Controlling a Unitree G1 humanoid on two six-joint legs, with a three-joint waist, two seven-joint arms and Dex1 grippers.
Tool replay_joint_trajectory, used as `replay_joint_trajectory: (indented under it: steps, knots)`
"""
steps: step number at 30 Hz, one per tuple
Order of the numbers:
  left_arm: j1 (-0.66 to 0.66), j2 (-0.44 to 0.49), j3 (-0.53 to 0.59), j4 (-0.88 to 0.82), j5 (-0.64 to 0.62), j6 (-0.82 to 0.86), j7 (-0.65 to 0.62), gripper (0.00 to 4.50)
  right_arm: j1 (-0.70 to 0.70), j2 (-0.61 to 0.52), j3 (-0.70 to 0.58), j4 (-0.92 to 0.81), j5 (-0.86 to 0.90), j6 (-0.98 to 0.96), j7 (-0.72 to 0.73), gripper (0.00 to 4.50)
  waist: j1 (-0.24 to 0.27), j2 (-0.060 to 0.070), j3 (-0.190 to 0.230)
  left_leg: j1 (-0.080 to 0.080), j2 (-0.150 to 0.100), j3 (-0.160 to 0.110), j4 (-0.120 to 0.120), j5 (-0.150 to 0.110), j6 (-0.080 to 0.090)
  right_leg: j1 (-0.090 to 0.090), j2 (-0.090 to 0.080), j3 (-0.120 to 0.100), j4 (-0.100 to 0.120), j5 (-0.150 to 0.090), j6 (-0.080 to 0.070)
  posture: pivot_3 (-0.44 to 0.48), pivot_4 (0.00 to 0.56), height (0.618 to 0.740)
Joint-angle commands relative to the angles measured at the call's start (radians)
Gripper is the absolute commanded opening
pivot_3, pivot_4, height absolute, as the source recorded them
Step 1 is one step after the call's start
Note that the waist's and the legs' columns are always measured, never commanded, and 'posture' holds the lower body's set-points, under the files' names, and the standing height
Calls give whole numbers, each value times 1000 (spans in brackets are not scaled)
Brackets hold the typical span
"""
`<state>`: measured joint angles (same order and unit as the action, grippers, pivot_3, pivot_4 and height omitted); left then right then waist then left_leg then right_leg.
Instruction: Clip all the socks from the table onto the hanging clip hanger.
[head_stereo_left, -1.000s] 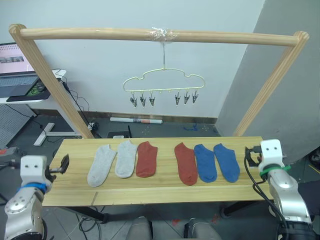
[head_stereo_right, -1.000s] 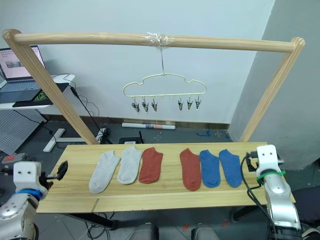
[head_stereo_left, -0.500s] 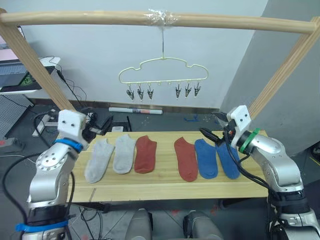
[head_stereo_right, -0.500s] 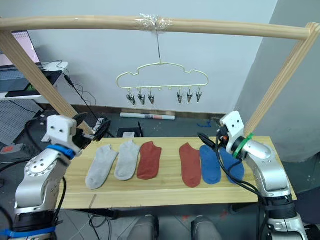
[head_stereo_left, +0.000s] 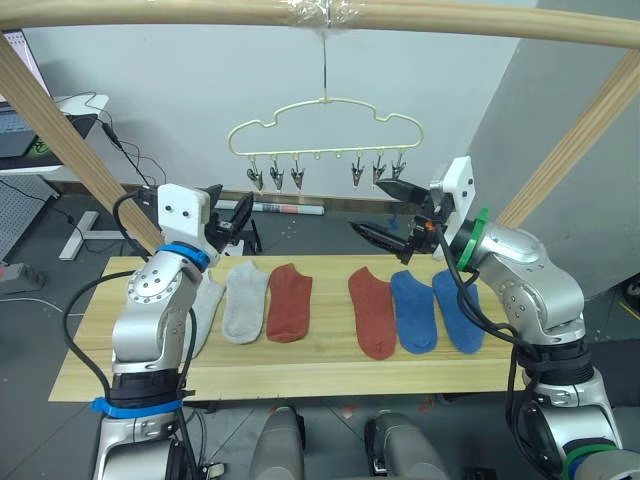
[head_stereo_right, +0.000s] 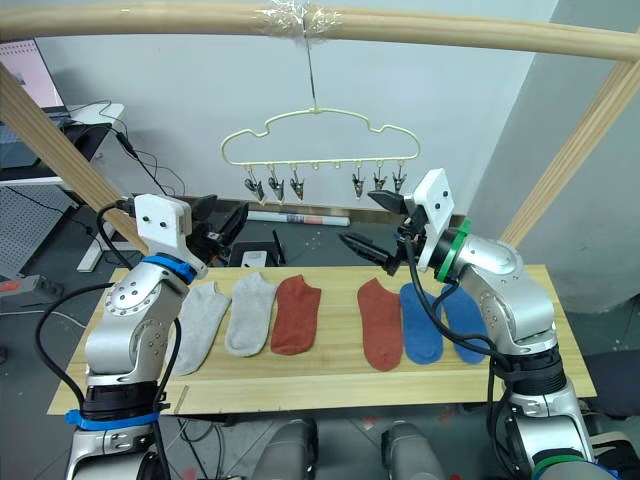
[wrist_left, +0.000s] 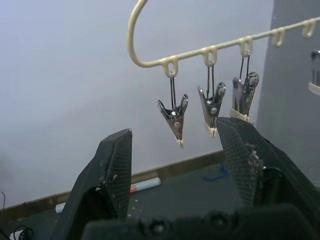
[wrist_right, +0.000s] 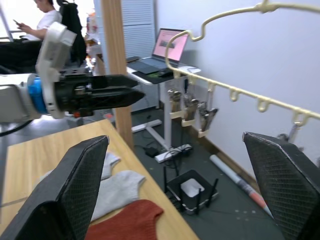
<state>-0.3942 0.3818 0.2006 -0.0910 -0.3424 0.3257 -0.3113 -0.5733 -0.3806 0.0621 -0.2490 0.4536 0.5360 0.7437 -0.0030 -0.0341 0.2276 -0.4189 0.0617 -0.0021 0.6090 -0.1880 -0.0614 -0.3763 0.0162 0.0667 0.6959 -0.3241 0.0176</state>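
Observation:
Six socks lie in a row on the table (head_stereo_left: 300, 365): two grey socks (head_stereo_left: 243, 300), two rust red socks (head_stereo_left: 290, 300) and two blue socks (head_stereo_left: 412, 312). The leftmost grey sock is partly hidden behind my left arm. The pale-yellow clip hanger (head_stereo_left: 325, 125) hangs from the pole above, and its grey clips (head_stereo_left: 275, 178) hold nothing. My left gripper (head_stereo_left: 232, 212) is open and raised above the table's back left, pointing at the left clips (wrist_left: 175, 112). My right gripper (head_stereo_left: 387, 210) is open wide over the red and blue socks, below the right clips.
A round wooden pole frame (head_stereo_left: 200, 12) spans the table, with slanted posts (head_stereo_left: 70, 140) at both ends. A desk with a laptop (wrist_right: 170, 47) stands at the far left, where a person (wrist_right: 47, 17) sits. Cables and a white tube (head_stereo_left: 290, 208) lie on the floor behind.
Both arms have risen from beside the table ends to above the table, toward the hanger. The camera view has also shifted. The socks have not moved.

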Motion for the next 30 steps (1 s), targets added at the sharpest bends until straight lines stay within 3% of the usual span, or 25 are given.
replay_joint_trajectory:
  steps: [1, 13, 19, 30]
  knots:
    - [-36, -21, 0, 3, 17, -14, 31, 2926, -40, 7, -5, -21, 36, -2, 24, 4500, 0, 0, 3, 0, 0, 0, 0, 0, 0, 0, 0, 0, 0, 0, 0, 50, 245, 740]
    - [-123, -74, -8, 138, 60, -82, 47, 2926, -66, 13, -4, -44, 47, 29, 9, 4500, -1, 0, 20, -4, 0, -1, 0, 0, 0, -3, 0, -1, 0, 0, 0, 21, 262, 740]
    - [-155, -79, -14, 187, 68, -111, 35, 2926, -64, 8, -7, -60, 56, 45, 6, 4500, -1, 0, 23, -12, 0, -1, 1, 0, 0, -11, 0, -2, 1, 1, 1, 8, 268, 740]
    - [-206, -75, -12, 253, 76, -161, 22, 2926, -82, 1, -6, -72, 59, 47, 6, 4500, -3, 0, 26, -13, 0, -2, 1, 0, 0, -12, 0, -4, 0, 1, 1, 1, 271, 740]
